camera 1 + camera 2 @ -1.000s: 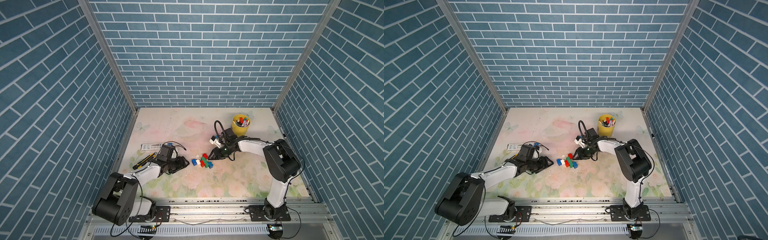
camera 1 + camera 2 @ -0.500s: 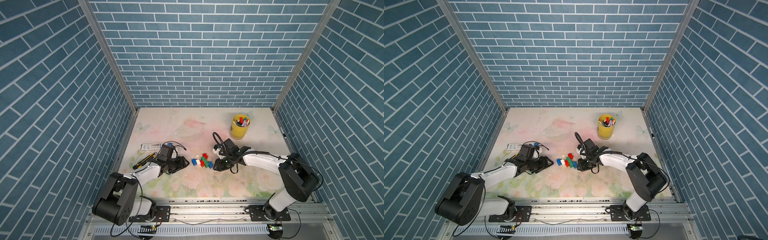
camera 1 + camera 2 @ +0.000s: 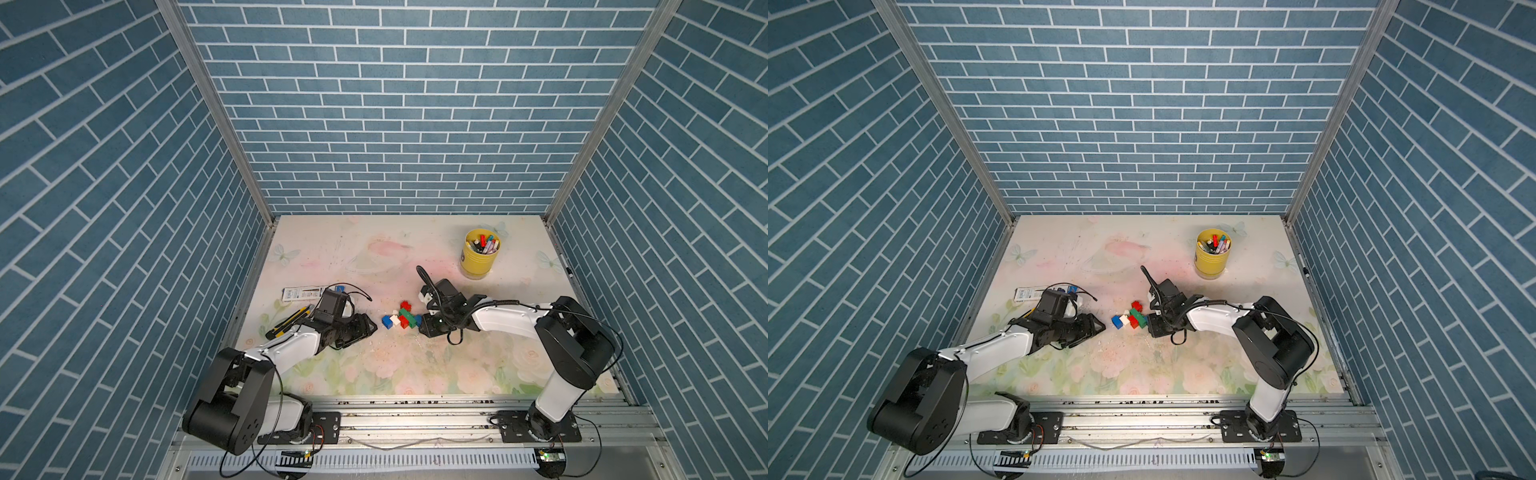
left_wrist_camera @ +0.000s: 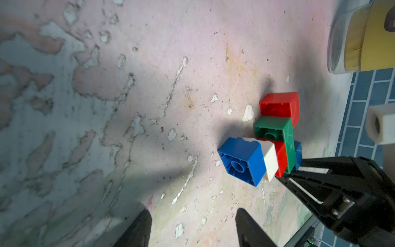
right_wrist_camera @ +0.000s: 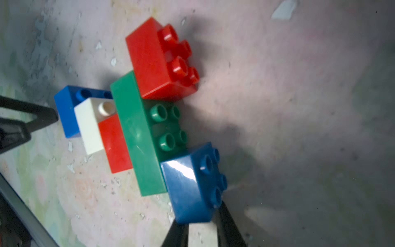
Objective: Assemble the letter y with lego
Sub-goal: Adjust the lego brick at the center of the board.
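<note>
The lego lies mid-table as one flat cluster, the letter y point(image 3: 402, 318) point(image 3: 1131, 318). In the right wrist view it shows a green brick point(image 5: 136, 132), a red brick point(image 5: 149, 57), a blue brick point(image 5: 190, 188), and a smaller red, white and blue row point(image 5: 89, 126). My right gripper point(image 5: 201, 228) point(image 3: 422, 326) is closed on the end of that blue brick, which is between its tips. My left gripper point(image 4: 194, 224) point(image 3: 373, 325) stands open on the cluster's other side, a short gap away, holding nothing.
A yellow cup point(image 3: 480, 257) of marker pens stands at the back right. A white packet point(image 3: 303, 293) and a yellow-black pen point(image 3: 289, 326) lie by the left wall behind my left arm. Blue brick-patterned walls enclose three sides.
My right arm shifted a little and came down beside the cluster, its gripper closed, and its tips now hold the blue brick. The left arm has stayed put.
</note>
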`<action>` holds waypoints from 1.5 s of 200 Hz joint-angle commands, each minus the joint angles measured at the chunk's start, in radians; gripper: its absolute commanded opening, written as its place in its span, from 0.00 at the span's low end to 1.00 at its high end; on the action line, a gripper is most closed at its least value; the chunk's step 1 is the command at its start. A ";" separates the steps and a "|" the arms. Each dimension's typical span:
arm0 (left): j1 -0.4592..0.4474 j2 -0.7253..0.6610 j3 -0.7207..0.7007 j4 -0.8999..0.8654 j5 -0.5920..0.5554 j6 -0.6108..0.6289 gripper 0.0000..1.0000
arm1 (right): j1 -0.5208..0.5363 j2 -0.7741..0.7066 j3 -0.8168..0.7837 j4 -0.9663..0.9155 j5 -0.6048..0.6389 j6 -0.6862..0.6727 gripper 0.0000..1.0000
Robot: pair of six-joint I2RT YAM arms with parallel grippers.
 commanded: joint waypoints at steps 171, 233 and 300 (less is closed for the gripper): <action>0.006 -0.073 0.024 -0.171 -0.120 0.012 0.68 | -0.081 0.122 0.121 0.012 0.035 -0.015 0.28; 0.006 -0.121 0.227 -0.402 -0.318 0.087 0.88 | -0.129 -0.244 -0.061 -0.109 0.219 0.007 0.62; 0.008 -0.100 0.516 -0.561 -0.749 0.202 1.00 | -0.335 -0.611 -0.125 -0.327 0.703 0.089 0.99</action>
